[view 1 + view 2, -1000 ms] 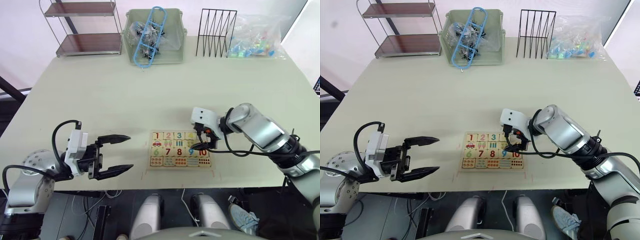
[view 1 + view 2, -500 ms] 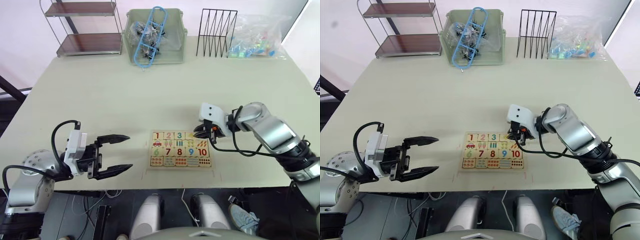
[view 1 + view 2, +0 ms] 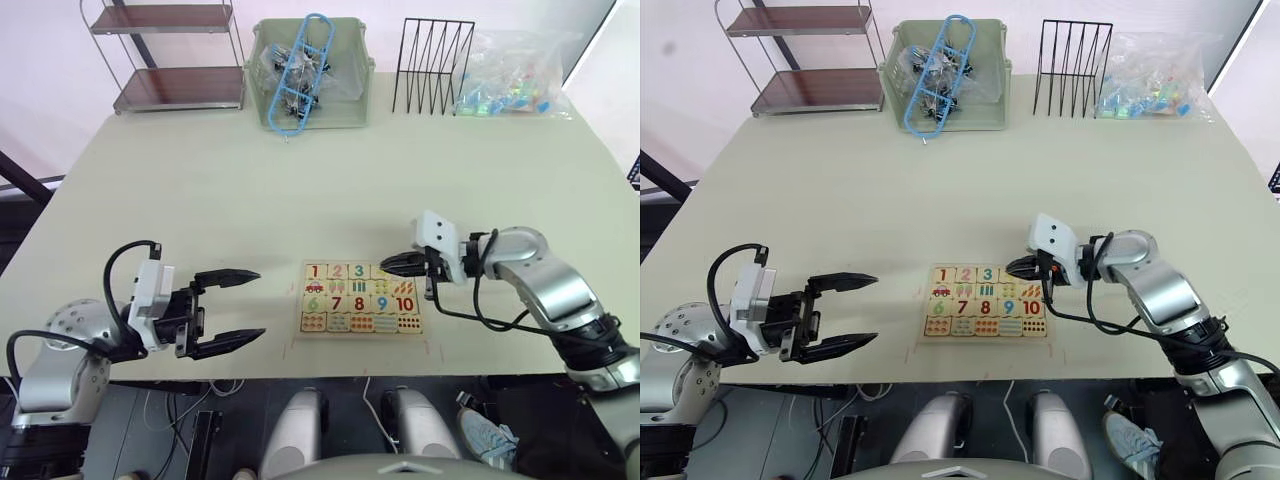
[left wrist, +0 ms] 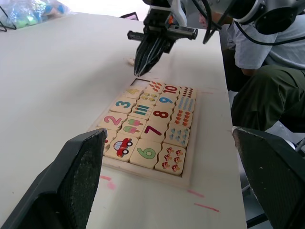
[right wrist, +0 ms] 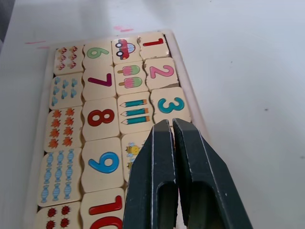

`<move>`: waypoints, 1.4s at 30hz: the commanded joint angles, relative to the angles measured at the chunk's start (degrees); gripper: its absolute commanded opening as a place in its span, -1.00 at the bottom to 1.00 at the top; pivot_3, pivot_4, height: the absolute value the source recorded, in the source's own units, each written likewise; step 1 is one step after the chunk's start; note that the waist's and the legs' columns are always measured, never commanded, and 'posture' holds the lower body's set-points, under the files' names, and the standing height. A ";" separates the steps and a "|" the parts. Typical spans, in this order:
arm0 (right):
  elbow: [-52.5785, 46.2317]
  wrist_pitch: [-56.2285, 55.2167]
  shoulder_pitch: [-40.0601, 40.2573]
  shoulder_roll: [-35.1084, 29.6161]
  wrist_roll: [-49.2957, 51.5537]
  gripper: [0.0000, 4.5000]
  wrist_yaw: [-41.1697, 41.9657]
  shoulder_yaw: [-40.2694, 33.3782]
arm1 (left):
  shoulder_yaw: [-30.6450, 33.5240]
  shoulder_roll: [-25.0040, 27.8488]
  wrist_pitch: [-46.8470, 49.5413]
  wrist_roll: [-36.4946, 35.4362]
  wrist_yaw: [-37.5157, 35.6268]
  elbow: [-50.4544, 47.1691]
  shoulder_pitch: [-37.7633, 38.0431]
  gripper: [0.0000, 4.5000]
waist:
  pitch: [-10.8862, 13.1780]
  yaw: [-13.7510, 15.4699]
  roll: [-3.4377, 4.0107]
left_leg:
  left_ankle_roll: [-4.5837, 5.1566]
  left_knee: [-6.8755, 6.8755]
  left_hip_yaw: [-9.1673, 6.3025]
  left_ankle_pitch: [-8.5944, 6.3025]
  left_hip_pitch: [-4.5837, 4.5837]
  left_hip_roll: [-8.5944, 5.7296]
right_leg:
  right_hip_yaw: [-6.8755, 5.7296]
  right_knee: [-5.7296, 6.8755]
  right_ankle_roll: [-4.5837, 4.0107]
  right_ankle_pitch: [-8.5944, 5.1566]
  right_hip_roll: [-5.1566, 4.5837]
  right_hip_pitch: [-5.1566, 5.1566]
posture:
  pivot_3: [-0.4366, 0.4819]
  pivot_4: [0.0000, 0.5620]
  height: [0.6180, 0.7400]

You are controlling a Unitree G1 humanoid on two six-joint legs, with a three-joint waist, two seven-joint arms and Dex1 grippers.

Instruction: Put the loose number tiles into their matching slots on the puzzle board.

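Head pair: high, tilted down over the whole bench (image 3: 200, 190), puzzle board (image 3: 360, 297) near the close edge, far off. Left wrist: low over the bench, facing along the board (image 4: 147, 138) toward the right gripper (image 4: 143, 71), fairly near. Right wrist: close above, looking lengthwise down the board (image 5: 43, 143). Shared by all: the board.

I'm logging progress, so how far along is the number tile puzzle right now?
Tile 1, tile 2, tile 3 and tile 4 sit in the board's top row. The right gripper, shut, hovers at that row's last slot, which looks empty; no 5 tile is clear. The left gripper hangs open, off the board.
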 commanded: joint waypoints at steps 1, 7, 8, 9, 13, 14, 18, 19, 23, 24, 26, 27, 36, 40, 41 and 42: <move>-1.98 -1.69 1.15 -0.07 0.55 -0.95 -0.03 -1.43 | 0.09 0.05 -0.63 0.04 -0.31 -0.39 -0.39 1.00 | 0.00 -0.03 0.00 | 0.00 0.00 0.02 0.00 0.00 -0.01 | 0.02 0.00 0.00 0.00 0.00 0.00 | -0.05 -0.47 0.99; -1.59 -2.35 3.02 0.52 -0.10 -0.95 -0.61 -0.71 | 0.00 -0.01 -0.64 0.14 -0.49 -0.30 -0.46 1.00 | 0.00 -0.03 0.00 | 0.00 0.01 0.02 0.00 0.01 -0.01 | 0.02 0.00 0.00 0.00 0.03 0.00 | -0.05 -0.47 0.99; -1.48 -2.48 3.12 0.62 -0.20 -0.95 -0.69 -0.61 | 0.00 -0.01 -0.65 0.16 -0.51 -0.29 -0.46 1.00 | 0.00 -0.03 0.00 | 0.00 0.01 0.02 0.00 0.01 -0.01 | 0.02 0.01 0.00 0.00 0.02 0.00 | -0.05 -0.47 0.99; -1.19 -2.70 3.19 0.73 -0.42 -0.95 -0.70 -0.41 | 0.01 -0.03 -0.65 0.18 -0.49 -0.31 -0.45 1.00 | 0.00 -0.02 0.00 | 0.00 0.01 0.03 0.00 0.01 -0.01 | 0.02 0.01 0.00 0.00 0.03 0.00 | -0.05 -0.47 0.99; -0.56 -3.10 3.41 1.06 -0.93 -0.95 -0.64 0.00 | 0.11 -0.07 -0.62 0.20 -0.44 -0.48 -0.27 1.00 | 0.00 -0.02 0.00 | 0.00 0.01 0.03 0.00 0.01 -0.01 | 0.01 0.00 0.00 0.00 0.05 0.00 | -0.05 -0.47 0.99; -0.50 -3.16 3.45 1.08 -0.98 -0.95 -0.58 0.01 | 0.12 -0.08 -0.59 0.20 -0.42 -0.52 -0.25 1.00 | 0.00 -0.01 0.00 | 0.00 0.01 0.03 0.00 0.01 -0.01 | 0.01 0.00 0.00 0.00 0.05 0.00 | -0.05 -0.47 0.99; -0.19 -3.39 3.95 1.14 -1.42 -0.95 -0.37 0.39 | 0.33 -0.03 -0.59 0.18 -0.44 -0.60 0.04 1.00 | 0.00 -0.02 0.00 | 0.00 0.01 0.03 0.00 0.01 -0.01 | 0.02 0.00 0.01 0.00 0.06 0.00 | -0.05 -0.47 0.99; -0.07 -3.31 3.99 1.22 -1.50 -0.95 -0.39 0.41 | 0.35 0.00 -0.58 0.17 -0.43 -0.59 0.06 1.00 | 0.00 -0.02 0.00 | 0.00 0.01 0.03 0.00 0.01 -0.01 | 0.02 0.00 0.00 0.00 0.06 0.00 | -0.05 -0.47 0.99; 0.68 -2.25 3.90 1.68 -1.72 -0.95 -0.92 0.31 | 0.33 0.01 -0.68 0.24 -0.49 -0.56 0.13 1.00 | 0.00 -0.01 0.00 | 0.00 0.01 0.02 0.00 0.01 -0.01 | 0.02 0.01 0.00 0.00 0.06 0.00 | -0.05 -0.47 0.99; 0.94 -2.11 3.83 1.71 -1.85 -0.95 -0.89 0.34 | 0.29 0.00 -0.67 0.25 -0.49 -0.58 0.13 1.00 | 0.00 -0.01 0.00 | 0.00 0.01 0.03 0.00 0.01 -0.01 | 0.02 0.01 0.00 0.00 0.06 0.00 | -0.05 -0.47 0.99; 1.27 -1.75 3.73 1.63 -2.05 -0.95 -0.65 0.45 | 0.28 0.02 -0.68 0.24 -0.55 -0.56 0.11 1.00 | 0.00 0.00 0.00 | 0.00 0.01 0.03 0.00 0.01 -0.01 | 0.02 0.01 0.01 0.00 0.06 0.01 | -0.05 -0.47 0.99; 1.34 -1.60 3.71 1.56 -2.13 -0.95 -0.55 0.49 | 0.28 0.03 -0.68 0.25 -0.58 -0.55 0.10 1.00 | 0.00 -0.01 0.00 | 0.00 0.02 0.03 0.00 0.01 -0.01 | 0.02 0.00 0.01 0.00 0.06 0.01 | -0.05 -0.47 0.99; 2.01 -1.32 3.89 1.42 -2.54 -0.95 -0.67 0.30 | 0.11 0.02 -0.71 0.48 -0.81 -0.44 -0.03 1.00 | 0.00 -0.01 -0.01 | 0.00 0.02 0.03 0.00 0.03 -0.01 | 0.02 0.01 0.00 0.00 0.06 0.03 | -0.05 -0.47 0.99; 2.83 -1.56 3.44 1.58 -2.68 -0.95 -0.81 0.08 | 0.05 -0.05 -0.76 0.71 -0.90 -0.48 -0.03 1.00 | 0.00 -0.01 -0.01 | 0.00 0.02 0.03 0.00 0.04 -0.01 | 0.02 0.01 0.00 0.00 0.07 0.03 | -0.05 -0.47 0.99; 2.95 -1.58 3.36 1.57 -2.70 -0.95 -0.79 0.06 | 0.04 -0.07 -0.78 0.74 -0.91 -0.48 -0.02 1.00 | 0.00 -0.01 -0.01 | 0.00 0.02 0.03 0.00 0.04 -0.01 | 0.01 0.01 0.01 0.00 0.07 0.03 | -0.05 -0.47 0.99; 3.08 -1.62 3.27 1.53 -2.70 -0.95 -0.75 0.03 | 0.03 -0.09 -0.78 0.76 -0.88 -0.51 -0.01 1.00 | 0.00 -0.01 -0.01 | 0.00 0.02 0.03 0.00 0.04 -0.01 | 0.02 0.01 0.00 0.00 0.07 0.04 | -0.05 -0.47 0.99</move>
